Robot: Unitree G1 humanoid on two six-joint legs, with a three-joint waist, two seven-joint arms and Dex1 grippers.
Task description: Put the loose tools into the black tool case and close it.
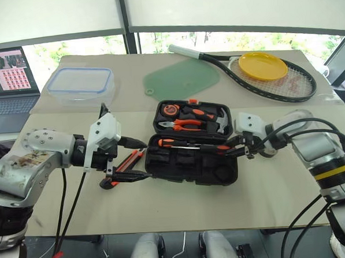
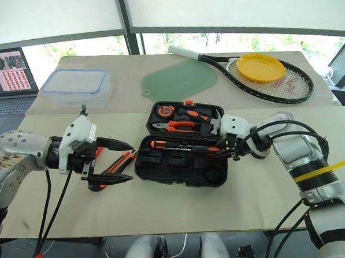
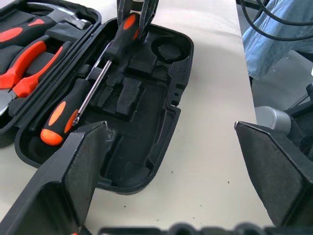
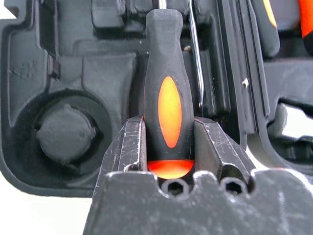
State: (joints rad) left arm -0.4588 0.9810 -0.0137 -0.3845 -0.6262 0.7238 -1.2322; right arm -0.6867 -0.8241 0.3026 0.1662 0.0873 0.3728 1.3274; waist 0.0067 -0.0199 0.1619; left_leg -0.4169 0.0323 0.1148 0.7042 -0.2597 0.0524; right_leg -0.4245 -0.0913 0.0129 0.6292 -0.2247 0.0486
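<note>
On the tan table (image 1: pixel 182 209), centre: black tool case (image 1: pixel 193 165) — hinged clamshell lying open, rear half holding orange-handled pliers (image 1: pixel 187 124) and a hammer (image 1: pixel 218 122), front half mostly bare moulded recesses. One black-and-orange screwdriver (image 3: pixel 61 113) lies inside it. Right gripper (image 4: pixel 170 147) — fingers clamped on the handle of a second black-and-orange screwdriver (image 4: pixel 168 105), angled down over the case's right end. Left gripper (image 1: pixel 128 160) — fingers spread wide, empty, pointing right beside the case, above the utility knife (image 1: pixel 127 161).
</note>
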